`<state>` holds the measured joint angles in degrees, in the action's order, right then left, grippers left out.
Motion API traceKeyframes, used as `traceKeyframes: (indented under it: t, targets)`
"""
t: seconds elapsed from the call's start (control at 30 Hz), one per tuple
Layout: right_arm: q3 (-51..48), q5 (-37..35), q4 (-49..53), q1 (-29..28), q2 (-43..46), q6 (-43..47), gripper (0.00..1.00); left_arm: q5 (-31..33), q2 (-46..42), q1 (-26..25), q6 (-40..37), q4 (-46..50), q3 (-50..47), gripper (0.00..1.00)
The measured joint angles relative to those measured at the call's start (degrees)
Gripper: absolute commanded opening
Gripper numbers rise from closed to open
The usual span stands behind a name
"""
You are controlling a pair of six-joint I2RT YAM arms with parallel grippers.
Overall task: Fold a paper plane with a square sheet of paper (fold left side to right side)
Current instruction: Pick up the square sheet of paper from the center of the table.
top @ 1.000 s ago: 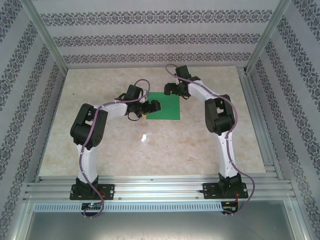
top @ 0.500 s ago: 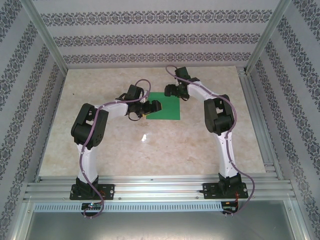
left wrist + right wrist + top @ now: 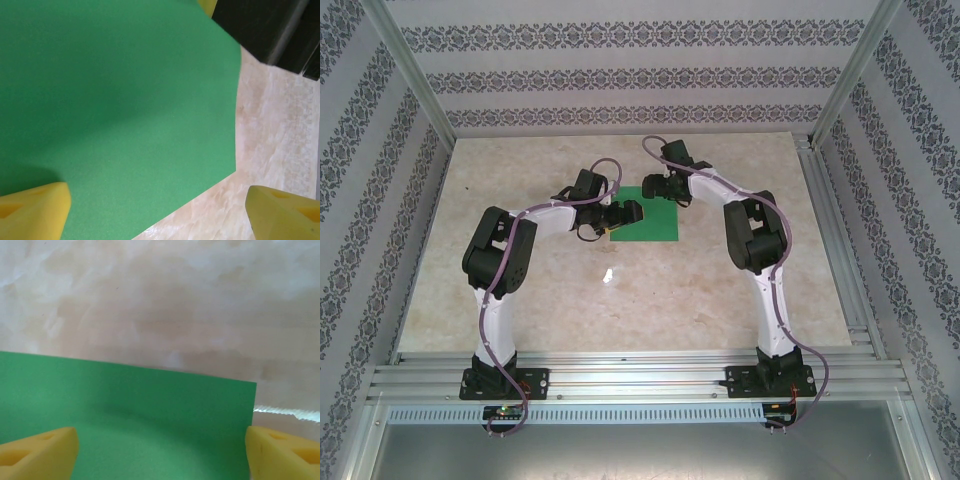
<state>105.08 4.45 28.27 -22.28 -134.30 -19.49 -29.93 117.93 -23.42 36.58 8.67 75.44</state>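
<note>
The square sheet of paper point(image 3: 655, 222) is bright green and lies flat and uncreased on the marble table. The paper plane is out of view. My left gripper point(image 3: 625, 213) sits low at the sheet's left edge. In the left wrist view it is open point(image 3: 160, 215): one yellow fingertip point(image 3: 32, 210) rests over the green sheet point(image 3: 115, 100) and the other point(image 3: 285, 212) over bare table. My right gripper point(image 3: 658, 188) hovers at the sheet's far edge, open point(image 3: 160, 455). Its fingertips point(image 3: 37, 452) stand about half as wide as the sheet point(image 3: 150, 415). Neither holds anything.
The marble tabletop point(image 3: 620, 300) stretches wide in front of the sheet. Patterned walls and aluminium posts point(image 3: 415, 75) enclose the back and sides. The right arm's black wrist point(image 3: 280, 30) looms at the top right of the left wrist view.
The right gripper has slid leftward along the sheet's far edge and its jaws have narrowed a little. The left arm has stayed put, but the sheet has shifted slightly to the left and toward the front.
</note>
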Motion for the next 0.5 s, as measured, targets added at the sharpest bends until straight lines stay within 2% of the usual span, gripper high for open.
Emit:
traceKeyframes:
  t: [0.13, 0.33, 0.5]
  targets:
    - [0.0, -0.04, 0.79, -1.4, 0.11, 0.04, 0.8, 0.0, 0.04, 0.0, -0.02, 0.0, 0.0, 0.91]
    - [0.0, 0.26, 1.57, -1.99, 0.17, -0.02, 0.67, 0.0, 0.11, 0.0, 0.0, 0.0, 0.07, 0.91]
    - [0.0, 1.79, 2.64, -2.12, 0.24, 1.09, 0.45, -0.02, 0.11, 0.0, 0.0, 0.07, 0.13, 0.91]
